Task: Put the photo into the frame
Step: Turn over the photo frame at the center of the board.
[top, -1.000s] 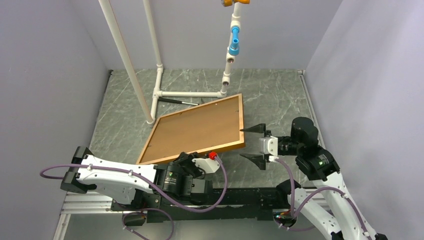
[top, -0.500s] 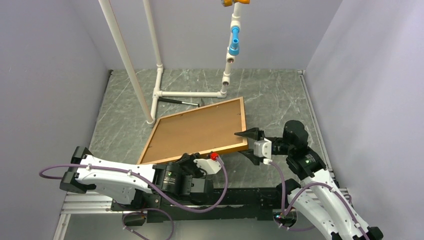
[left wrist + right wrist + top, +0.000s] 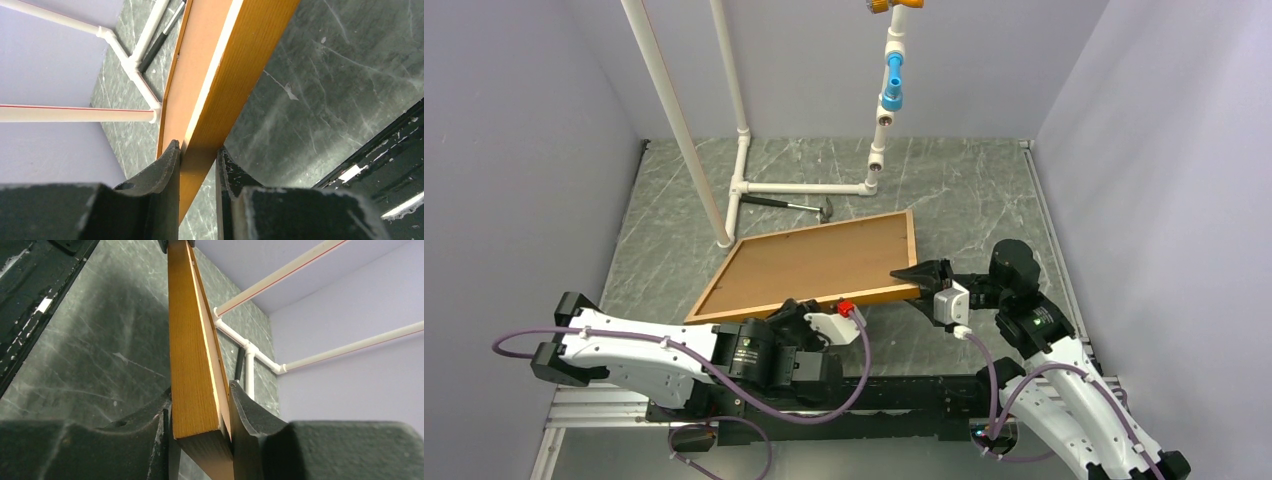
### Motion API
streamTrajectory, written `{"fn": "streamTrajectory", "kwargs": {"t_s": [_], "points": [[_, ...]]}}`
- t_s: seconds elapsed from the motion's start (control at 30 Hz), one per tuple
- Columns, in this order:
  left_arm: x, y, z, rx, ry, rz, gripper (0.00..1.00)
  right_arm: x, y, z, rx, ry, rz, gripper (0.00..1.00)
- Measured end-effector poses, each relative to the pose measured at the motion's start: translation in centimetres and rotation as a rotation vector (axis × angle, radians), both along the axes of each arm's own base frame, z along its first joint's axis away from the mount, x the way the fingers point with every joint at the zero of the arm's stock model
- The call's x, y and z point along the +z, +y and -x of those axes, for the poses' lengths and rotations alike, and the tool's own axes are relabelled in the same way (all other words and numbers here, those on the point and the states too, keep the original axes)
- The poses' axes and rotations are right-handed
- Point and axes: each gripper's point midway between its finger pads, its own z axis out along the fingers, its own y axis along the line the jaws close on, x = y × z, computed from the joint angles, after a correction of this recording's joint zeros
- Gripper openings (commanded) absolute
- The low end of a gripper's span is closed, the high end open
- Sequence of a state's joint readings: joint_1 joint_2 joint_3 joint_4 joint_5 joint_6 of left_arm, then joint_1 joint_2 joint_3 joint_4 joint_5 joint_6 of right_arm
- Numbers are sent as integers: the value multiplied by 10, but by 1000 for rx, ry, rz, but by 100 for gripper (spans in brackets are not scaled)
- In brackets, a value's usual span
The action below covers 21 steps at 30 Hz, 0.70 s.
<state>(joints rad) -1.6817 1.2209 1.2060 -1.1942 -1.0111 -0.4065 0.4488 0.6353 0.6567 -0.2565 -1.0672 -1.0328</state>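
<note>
Now that the right gripper (image 3: 921,280), wide and clear a second ago, clamps the frame (image 3: 911,245) at its 4 o'clock corner, left gripper (image 3: 198,156) pinching the near rail at 6 o'clock, a two-handed lift looks ready. Frame mid-table, backing board (image 3: 814,262) up; photo unseen.

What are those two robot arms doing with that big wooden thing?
Both arms are holding a wooden picture frame by its near edge. The left gripper is pinched on the middle of that edge, and the right gripper is pinched on the near right corner. The near side looks lifted off the grey table, with the brown backing board facing up. No photo shows in any view, so you can't tell whether it is inside.
</note>
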Motion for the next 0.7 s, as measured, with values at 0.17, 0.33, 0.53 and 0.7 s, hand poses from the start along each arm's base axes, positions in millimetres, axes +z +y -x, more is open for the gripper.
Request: {"fn": "streamTrajectory", "kwargs": {"t_s": [0.17, 0.33, 0.53, 0.7], "points": [[4, -3, 4, 17, 17, -11, 66, -4, -2, 5, 2, 28, 10, 0], [32, -29, 9, 65, 34, 169, 96, -15, -5, 17, 15, 142, 32, 0], [63, -39, 13, 81, 19, 282, 99, 1, -7, 21, 4, 179, 28, 0], [76, -40, 14, 79, 10, 330, 99, 17, -8, 28, 11, 226, 14, 0]]}}
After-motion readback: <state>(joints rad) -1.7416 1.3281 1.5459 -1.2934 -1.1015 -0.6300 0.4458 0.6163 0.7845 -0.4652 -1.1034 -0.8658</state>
